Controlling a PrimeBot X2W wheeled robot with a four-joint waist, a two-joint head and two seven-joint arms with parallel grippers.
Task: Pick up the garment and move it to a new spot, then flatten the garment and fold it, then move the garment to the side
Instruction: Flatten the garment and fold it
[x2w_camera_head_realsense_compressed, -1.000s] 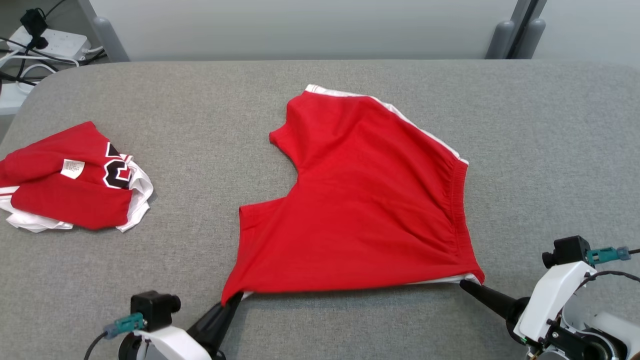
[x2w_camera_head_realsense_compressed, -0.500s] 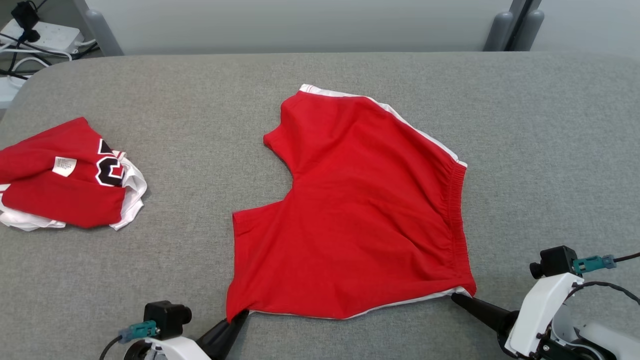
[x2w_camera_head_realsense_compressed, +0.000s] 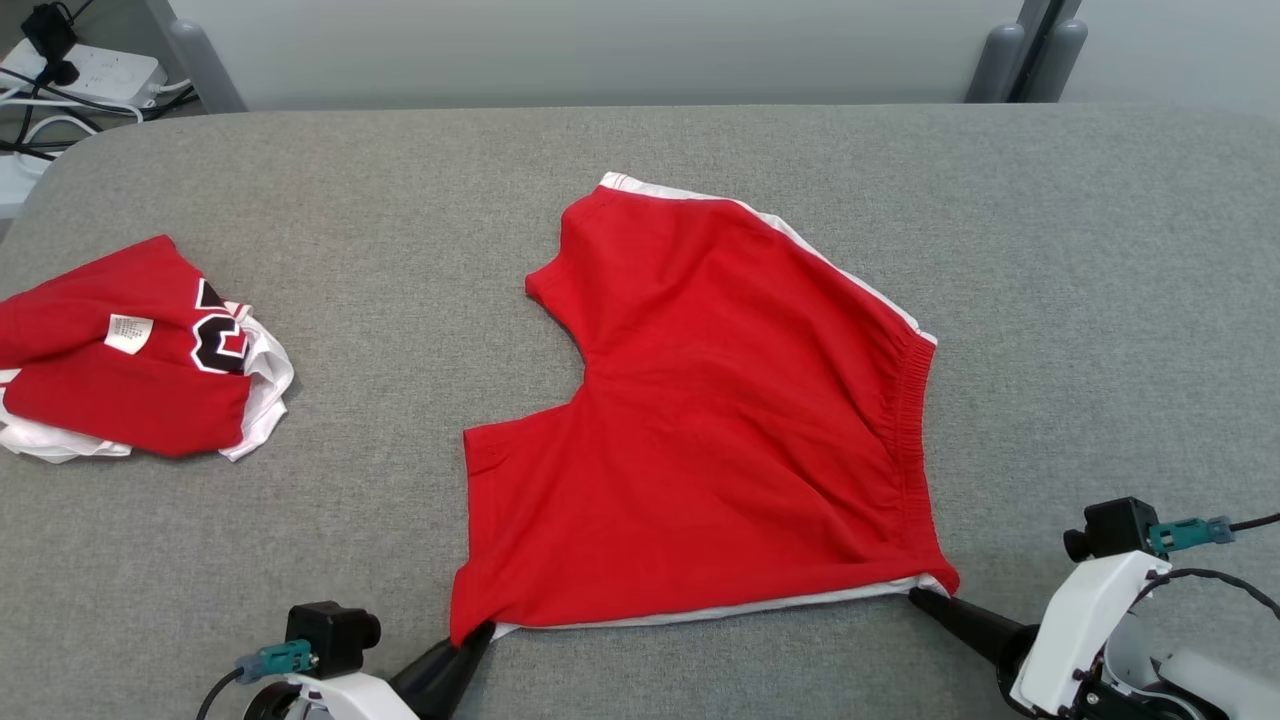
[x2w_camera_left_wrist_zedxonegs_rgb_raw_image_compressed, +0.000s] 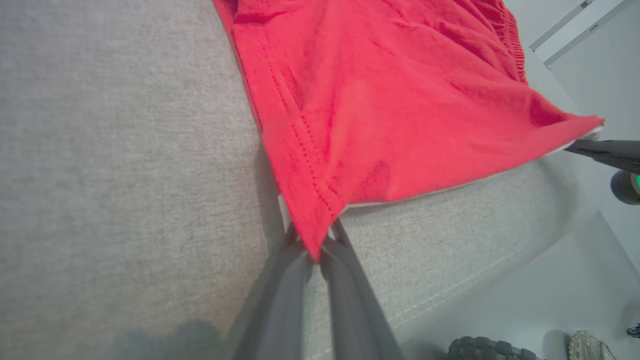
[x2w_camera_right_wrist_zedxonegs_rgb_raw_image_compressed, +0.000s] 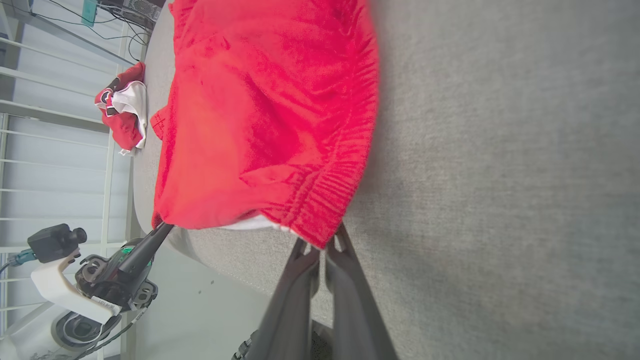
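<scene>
place: robot lab or test room | signs: grey cloth-covered worktable; white power strip with loose cables on the floor; pale partition panels on grey posts behind

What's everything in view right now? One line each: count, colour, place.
red shorts: 1, red with white trim, spread flat at table centre, near edge slightly lifted
crumpled garment: 1, red and white with black lettering, table's left side
table: 1, grey fabric top, under everything
power strip: 1, white with black and white cables, on the floor past the far left corner
left gripper: 1, dark fingers, shut on the shorts' near left corner
right gripper: 1, dark fingers, shut on the near waistband corner
</scene>
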